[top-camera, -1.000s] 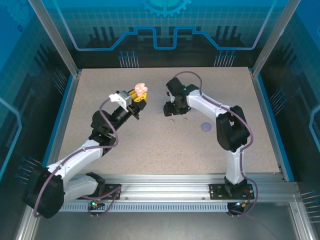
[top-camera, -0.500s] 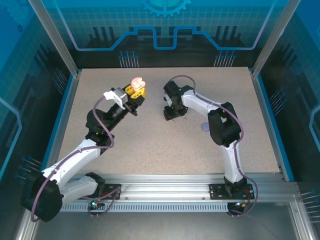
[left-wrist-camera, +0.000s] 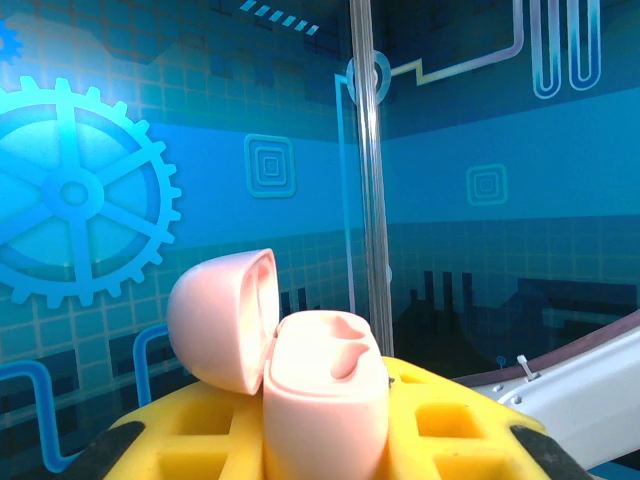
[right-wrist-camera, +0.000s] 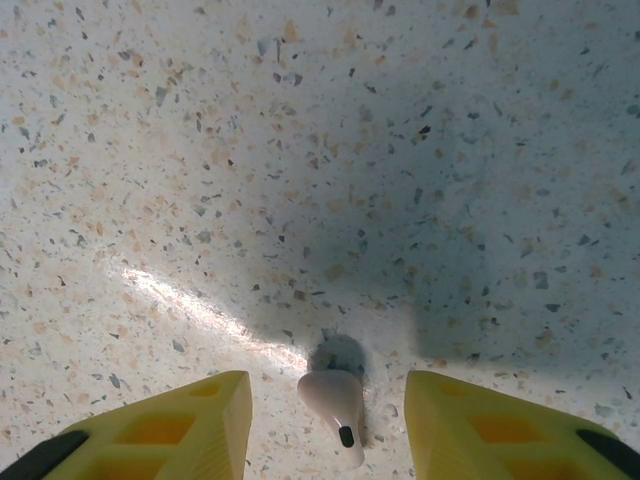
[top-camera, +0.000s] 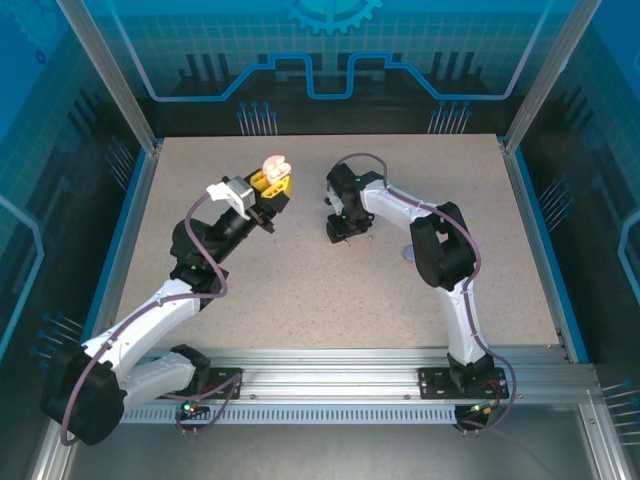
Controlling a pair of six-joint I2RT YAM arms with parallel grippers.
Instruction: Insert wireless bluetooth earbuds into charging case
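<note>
Left gripper (top-camera: 272,181) clamps the open, rounded pale-pink plastic case (left-wrist-camera: 325,400), sockets exposed for loading; right gripper (right-wrist-camera: 328,425), jaws apart, straddles a tiny pale-pink plastic earbud (right-wrist-camera: 333,393) for pickup.

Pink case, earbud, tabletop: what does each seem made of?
The pink case looks like smooth matte plastic, with soft even shading. The earbud seems smooth pale plastic with a dark tip. The tabletop is speckled, perhaps stone-look laminate or composite; a light streak suggests some sheen.

walls (top-camera: 330,50): blue gear-print panels | tabletop (top-camera: 300,290): speckled beige | frame (top-camera: 340,360): aluminium
</note>
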